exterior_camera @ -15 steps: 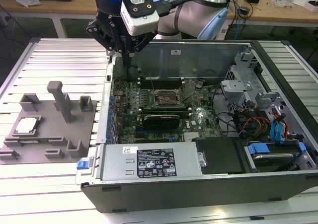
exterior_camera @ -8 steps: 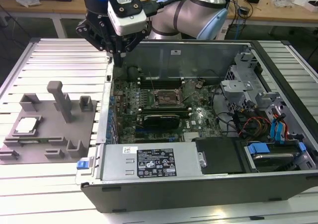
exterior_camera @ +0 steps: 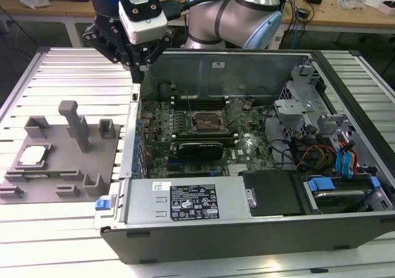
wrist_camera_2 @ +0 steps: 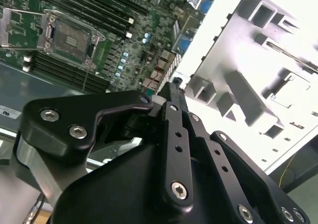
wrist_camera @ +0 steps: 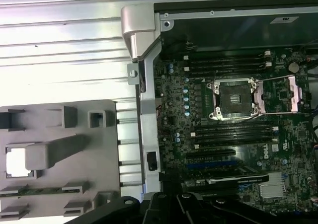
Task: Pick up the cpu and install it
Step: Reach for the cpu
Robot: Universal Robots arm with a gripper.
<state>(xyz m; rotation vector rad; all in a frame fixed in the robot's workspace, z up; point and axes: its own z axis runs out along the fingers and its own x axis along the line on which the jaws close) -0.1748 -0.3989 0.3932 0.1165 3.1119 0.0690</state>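
Observation:
The cpu (exterior_camera: 34,156) is a small pale silvery square lying flat in a recess near the exterior view's left end of the grey moulded tray (exterior_camera: 62,148). The first wrist view has the cpu (wrist_camera: 15,162) as a bright white square, and the second wrist view has the cpu (wrist_camera_2: 293,91) in the tray's recess. The dark square socket (exterior_camera: 207,122) with its metal frame sits empty on the green motherboard, also seen as the socket (wrist_camera: 233,99) and the socket (wrist_camera_2: 69,37). My gripper (exterior_camera: 139,68) hangs shut and empty above the case's back corner, between tray and socket; its tips (wrist_camera_2: 175,87) meet.
The open computer case (exterior_camera: 247,241) lies on a table of aluminium slats (exterior_camera: 74,74). A long silver box with a label (exterior_camera: 188,201) lines its front. Drive cages, blue tabs and cables (exterior_camera: 333,161) crowd the exterior view's right. An upright post (exterior_camera: 77,124) stands on the tray.

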